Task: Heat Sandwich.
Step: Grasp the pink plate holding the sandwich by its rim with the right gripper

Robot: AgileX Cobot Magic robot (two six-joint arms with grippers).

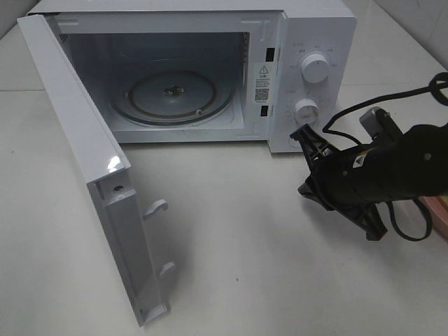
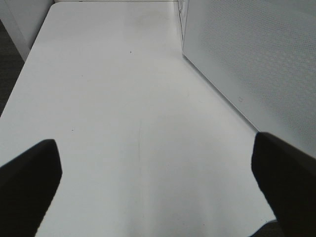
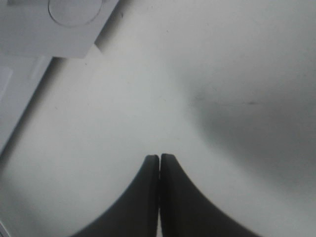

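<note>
The sandwich is out of view in all three frames. The white microwave stands at the back of the table with its door swung wide to the left. Its glass turntable is bare. My right gripper hovers just in front of the control panel, below the lower knob. Its black fingers are pressed together with nothing between them. My left gripper appears only in its own wrist view, with its fingers far apart over bare table beside the door's outer face.
A pink edge peeks out behind the right arm at the far right. The open door reaches nearly to the table's front edge on the left. Cables loop above the right arm. An upper knob sits on the panel.
</note>
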